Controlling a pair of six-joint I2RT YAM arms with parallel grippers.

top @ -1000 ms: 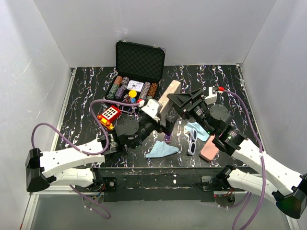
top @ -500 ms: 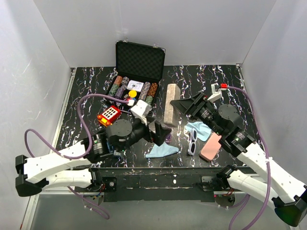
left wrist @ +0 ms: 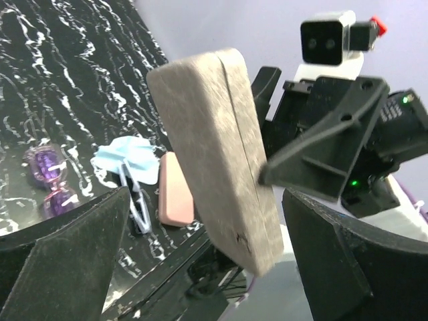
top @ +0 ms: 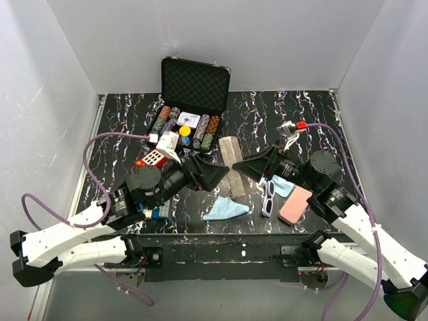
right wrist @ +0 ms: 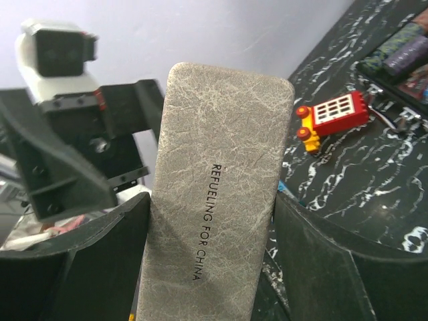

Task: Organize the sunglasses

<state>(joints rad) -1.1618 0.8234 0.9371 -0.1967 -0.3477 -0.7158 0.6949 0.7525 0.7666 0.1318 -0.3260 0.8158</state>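
Robotics lab test cell: plain white panel walls (top: 47, 100) box in black white-veined tabletop (top: 267, 114); two white-linked robot arms (top: 73, 224) bolted at edge.

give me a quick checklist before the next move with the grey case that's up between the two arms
1. Grip on the grey-brown case: ok, the right end effector clamps it across both long edges.
2. Is the left end effector open: ok, its fingers stand wide on either side of the case, with a gap showing.
3. Case lid open: not ok, the seam looks shut in the left wrist view.
4. Are the white sunglasses free to pick: ok, they lie on the table beside the pink case.
5. Are the purple sunglasses located: ok, they lie on the table near a light blue cloth.
6. Purple pair folded: cannot tell.
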